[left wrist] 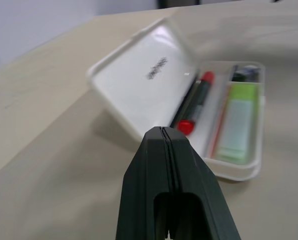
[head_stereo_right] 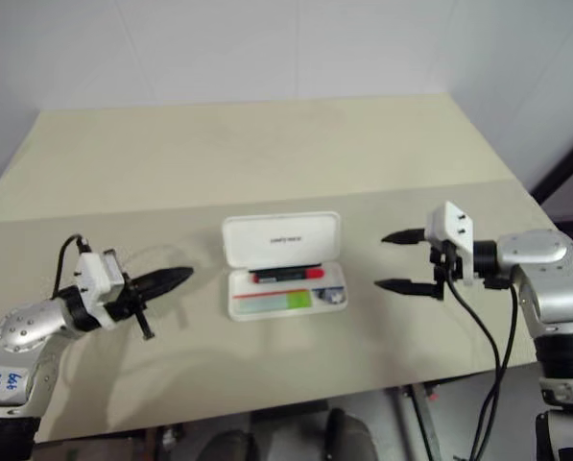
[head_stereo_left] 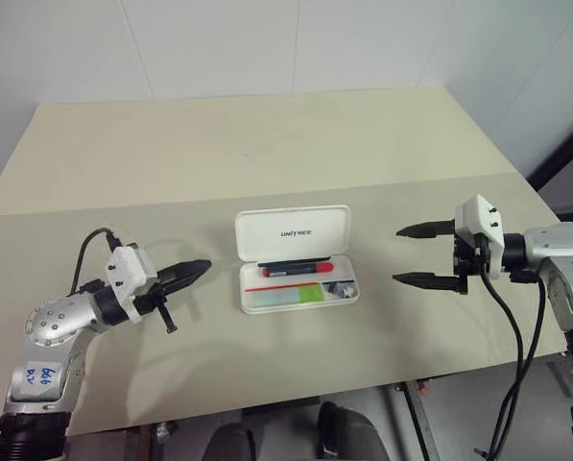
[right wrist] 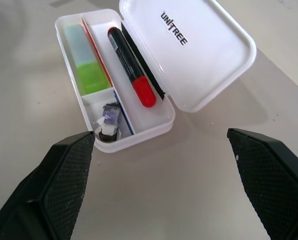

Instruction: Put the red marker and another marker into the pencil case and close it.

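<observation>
At centre frame on the desk (head_stereo_left: 219, 144), the pencil case (head_stereo_left: 293, 233) lies open holding the red marker (head_stereo_left: 297, 269) and another marker (head_stereo_left: 291, 296); a closed left pincer (head_stereo_left: 198, 268) or wide-open right pincer (head_stereo_left: 422, 254) nudging its lid could skid it away.

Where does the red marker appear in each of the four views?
Left eye view: red marker in the open pencil case, along the hinge.
Right eye view: same place.
Left wrist view: beside the raised lid.
Right wrist view: beside the lid.
Shared landmark: UNITREE lettering.

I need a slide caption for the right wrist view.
Open right gripper faces the open pencil case holding both markers.
</observation>
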